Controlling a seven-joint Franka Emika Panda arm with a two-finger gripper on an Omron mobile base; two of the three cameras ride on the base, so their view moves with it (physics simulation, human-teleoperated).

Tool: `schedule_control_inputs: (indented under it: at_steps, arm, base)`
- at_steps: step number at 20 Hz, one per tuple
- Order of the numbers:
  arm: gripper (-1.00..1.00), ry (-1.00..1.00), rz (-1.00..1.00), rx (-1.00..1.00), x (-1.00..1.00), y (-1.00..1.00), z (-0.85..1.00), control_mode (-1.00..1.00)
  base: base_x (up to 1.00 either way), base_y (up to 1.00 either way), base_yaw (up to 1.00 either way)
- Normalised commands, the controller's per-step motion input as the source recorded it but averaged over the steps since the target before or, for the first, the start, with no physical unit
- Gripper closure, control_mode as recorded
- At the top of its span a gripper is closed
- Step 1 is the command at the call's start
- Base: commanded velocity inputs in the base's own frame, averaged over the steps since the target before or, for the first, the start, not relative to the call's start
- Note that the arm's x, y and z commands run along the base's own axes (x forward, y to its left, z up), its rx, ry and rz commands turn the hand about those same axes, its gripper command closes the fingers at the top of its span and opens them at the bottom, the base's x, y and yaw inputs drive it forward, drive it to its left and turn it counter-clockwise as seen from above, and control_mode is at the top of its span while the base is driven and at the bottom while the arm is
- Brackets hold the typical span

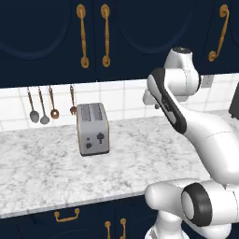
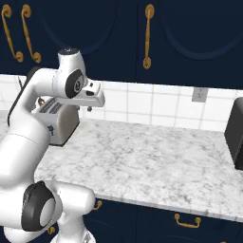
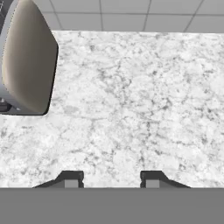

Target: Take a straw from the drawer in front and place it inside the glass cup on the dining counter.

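- Our end effector (image 3: 112, 178) hovers over the marble tabletop (image 3: 131, 109), its tips parted with nothing between them.
- The drawer front (image 1: 65, 215) sits closed below the tabletop's near edge; we should lower and reach its brass handle squarely.
- A toaster (image 1: 92, 129) stands near the tiled back edge; navy cabinets (image 2: 190, 38) hang above.

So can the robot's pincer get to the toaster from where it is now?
Probably yes. The pincer hangs open and empty above bare marble worktop, and the toaster sits just off to one side. Nothing stands between them, so a short sideways move should reach it.
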Motion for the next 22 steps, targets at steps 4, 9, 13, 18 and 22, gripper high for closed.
schedule_control_inputs:
  at_steps: [4, 9, 13, 18, 22]
  arm:
    - [-1.0, 0.0, 0.0, 0.0, 0.0, 0.0, 0.0, 1.0]
    - [-1.0, 0.0, 0.0, 0.0, 0.0, 0.0, 0.0, 1.0]
    - [-1.0, 0.0, 0.0, 0.0, 0.0, 0.0, 0.0, 1.0]
    - [-1.0, 0.0, 0.0, 0.0, 0.0, 0.0, 0.0, 1.0]
    - [-1.0, 0.0, 0.0, 0.0, 0.0, 0.0, 0.0, 1.0]
  base:
    - [-0.23, 0.11, 0.0]
    - [-0.77, 0.25, -0.07]
    - [-0.66, 0.38, -0.32]
    - [-0.18, 0.78, -0.45]
    - [0.0, 0.81, -0.37]
